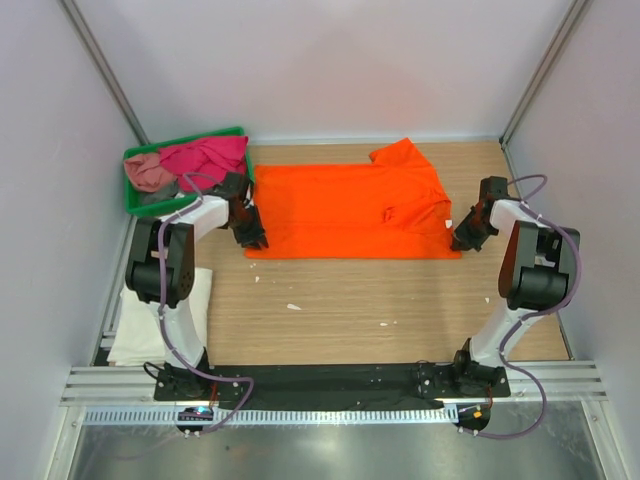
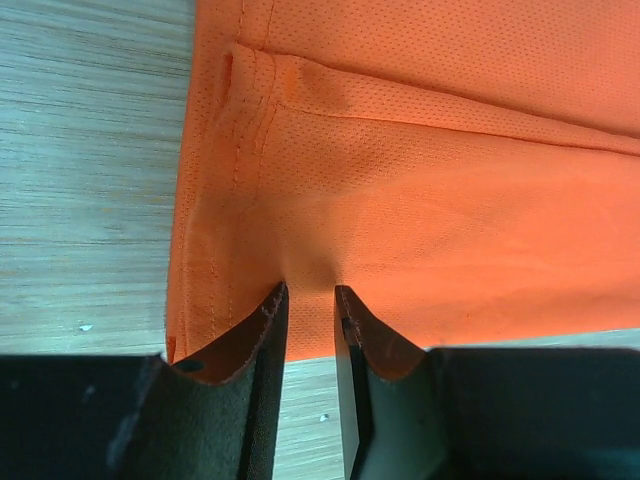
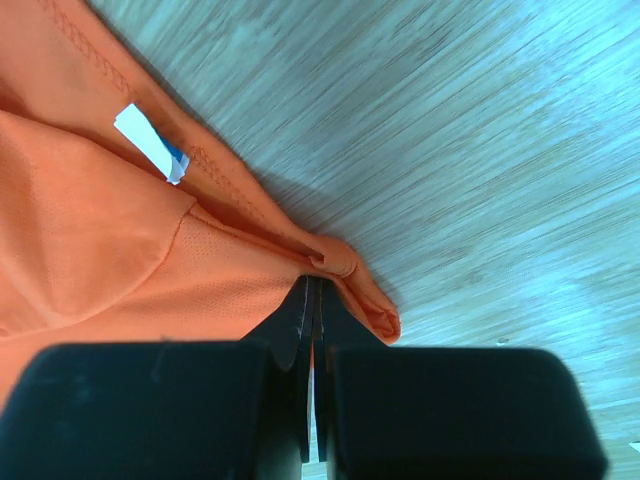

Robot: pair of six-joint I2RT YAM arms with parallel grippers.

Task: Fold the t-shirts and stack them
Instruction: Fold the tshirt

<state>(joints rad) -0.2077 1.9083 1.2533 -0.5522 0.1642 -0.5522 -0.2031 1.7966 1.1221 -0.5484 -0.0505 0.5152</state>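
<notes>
Setting: a wooden table (image 1: 400, 290) boxed in by pale walls, seen from above.
Orange t-shirt (image 1: 340, 210): spread flat across the upper middle of the frame, with one sleeve folded in on its right half.
Other shirts: a magenta t-shirt (image 1: 205, 158) and a dusty pink t-shirt (image 1: 148, 175) are heaped in the green tray (image 1: 185, 137) at upper left. A white t-shirt (image 1: 135, 325) lies at lower left, beside the left arm's base.
Left gripper (image 1: 250, 235): low at the shirt's lower left corner. In the wrist view its fingers (image 2: 265, 335) stand a narrow gap apart over the hem, with no cloth visibly clamped.
Right gripper (image 1: 465, 238): low at the shirt's lower right corner, fingers (image 3: 300, 310) pressed together on a bunched tip of orange cloth, near a white label (image 3: 150, 143).
Arm pose: both arms reach forward and bend inward, wrists pitched down at the table.
Step in hand: probably taking both near corners for a fold towards the far edge.
Doing it well: close the left fingers on the hem before lifting. Raise both corners level and together, and keep the edge taut so the fold lands square.
</notes>
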